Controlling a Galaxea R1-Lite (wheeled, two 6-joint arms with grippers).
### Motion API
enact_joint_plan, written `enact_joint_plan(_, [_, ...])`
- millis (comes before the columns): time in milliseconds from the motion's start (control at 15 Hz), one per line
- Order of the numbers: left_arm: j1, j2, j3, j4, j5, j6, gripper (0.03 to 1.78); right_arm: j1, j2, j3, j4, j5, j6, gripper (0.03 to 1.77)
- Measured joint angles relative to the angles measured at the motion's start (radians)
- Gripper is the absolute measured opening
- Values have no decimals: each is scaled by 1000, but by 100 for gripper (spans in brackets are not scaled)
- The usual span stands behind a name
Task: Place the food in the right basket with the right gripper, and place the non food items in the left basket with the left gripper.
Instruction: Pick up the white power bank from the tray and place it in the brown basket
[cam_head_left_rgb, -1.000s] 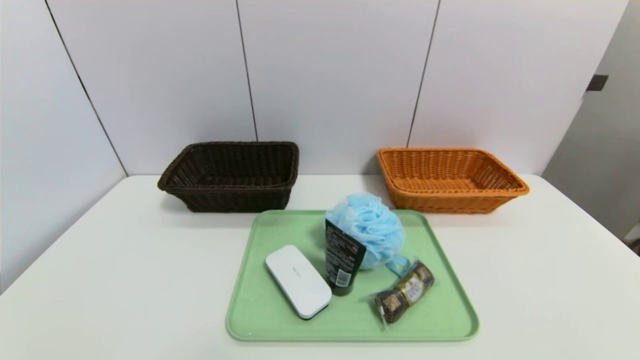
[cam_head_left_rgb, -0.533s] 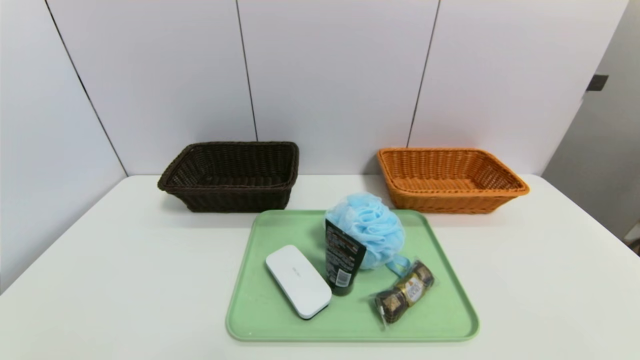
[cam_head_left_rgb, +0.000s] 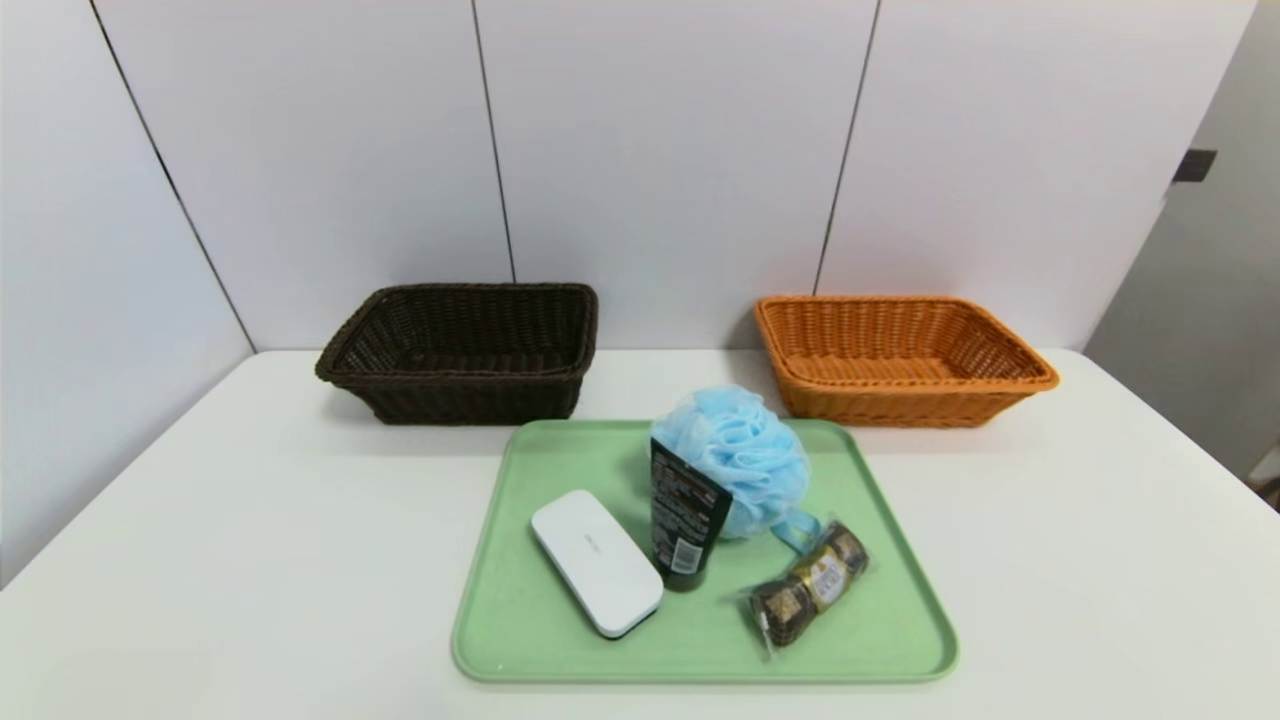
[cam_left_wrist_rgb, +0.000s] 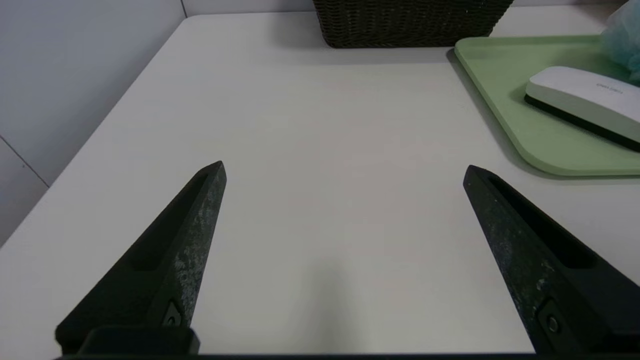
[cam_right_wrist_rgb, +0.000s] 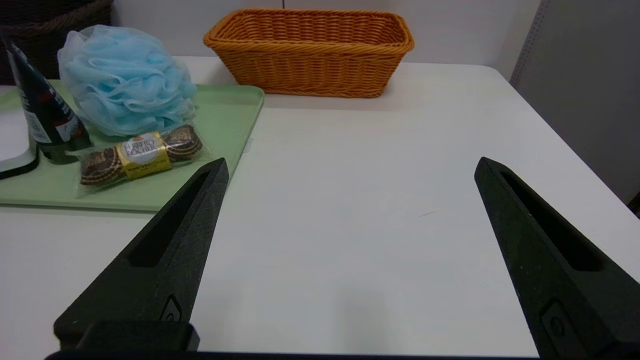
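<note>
A white table (cam_head_left_rgb: 250, 520) stands against a pale panelled wall (cam_head_left_rgb: 660, 150). At the back of the table sit two woven baskets, well apart: a dark brown basket (cam_head_left_rgb: 465, 350) on the robot's left and an orange basket (cam_head_left_rgb: 900, 358) on its right. Nothing can be seen inside either one.

In front of the baskets, between them, lies a light green tray (cam_head_left_rgb: 520, 610) holding four things. A white oblong case (cam_head_left_rgb: 596, 561) lies flat on the tray's left half. Just beside it, to the right, a black tube (cam_head_left_rgb: 685, 520) stands on its cap, in front of a light blue bath pouf (cam_head_left_rgb: 735, 458). The pouf sits at the tray's far edge, near the orange basket. At the tray's right front lies a clear pack of Ferrero Rocher chocolates (cam_head_left_rgb: 812, 583), set at a slant, close to the pouf's loop.

Neither arm shows in the head view. In the left wrist view, the left gripper (cam_left_wrist_rgb: 344, 170) hangs over bare table to the left of the tray, its two black fingers (cam_left_wrist_rgb: 190, 235) spread wide with nothing between them. In the right wrist view, the right gripper (cam_right_wrist_rgb: 350, 166) hangs over bare table to the right of the tray, its fingers (cam_right_wrist_rgb: 175, 240) likewise spread wide and holding nothing. The chocolates, pouf and orange basket lie ahead of it.
</note>
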Motion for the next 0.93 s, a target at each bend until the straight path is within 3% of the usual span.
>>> enact_joint_plan(200, [0,99,-180,114,4,-18,169,0,78,-159,133,-3,7,170])
enact_joint_plan(600, [0,444,-444,170,-5,-85,169,0,386,-399,202,0,18,170])
enact_joint_plan(933, [0,744,-637,144,-97,-98,169,0,678,-577,203,44,49,170])
